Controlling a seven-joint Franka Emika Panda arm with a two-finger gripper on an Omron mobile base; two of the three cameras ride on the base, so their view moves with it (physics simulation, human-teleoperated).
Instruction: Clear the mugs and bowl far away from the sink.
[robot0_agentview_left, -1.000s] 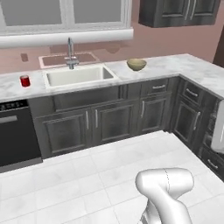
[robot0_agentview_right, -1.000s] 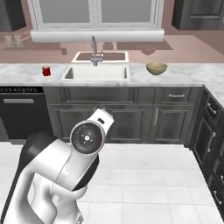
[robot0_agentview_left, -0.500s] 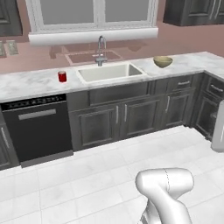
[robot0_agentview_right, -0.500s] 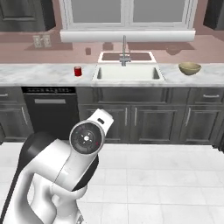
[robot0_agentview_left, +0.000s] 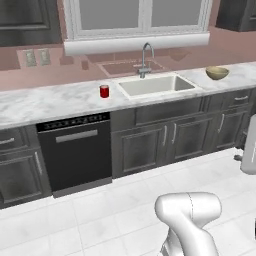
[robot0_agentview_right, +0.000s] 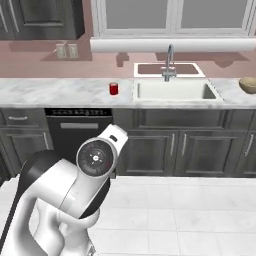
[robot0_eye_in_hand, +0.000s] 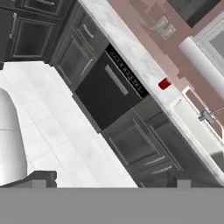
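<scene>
A glossy red mug (robot0_agentview_left: 104, 91) stands on the marble counter just left of the white sink (robot0_agentview_left: 155, 86), and appears again as the mug (robot0_agentview_right: 114, 88) beside the sink (robot0_agentview_right: 172, 91). The tan bowl (robot0_agentview_left: 217, 73) sits on the counter to the right of the basin, and in the right base view the bowl (robot0_agentview_right: 248, 85) is cut by the edge. In the hand view the red mug (robot0_eye_in_hand: 164, 83) and the sink (robot0_eye_in_hand: 192, 120) lie far off. My gripper (robot0_eye_in_hand: 113, 180) is open, empty, and high above the floor, well short of the counter.
A black dishwasher (robot0_agentview_left: 75, 152) sits under the counter below the mug, with dark cabinets (robot0_agentview_left: 165, 140) on both sides. A grey gooseneck faucet (robot0_agentview_left: 145, 60) rises behind the basin. Pale tiled floor (robot0_agentview_left: 100, 210) stretches between me and the cabinets.
The whole picture has shifted: the base has moved left along the counter, so sink, bowl and mug sit further right in both base views. The arm keeps its pose, gripper still open.
</scene>
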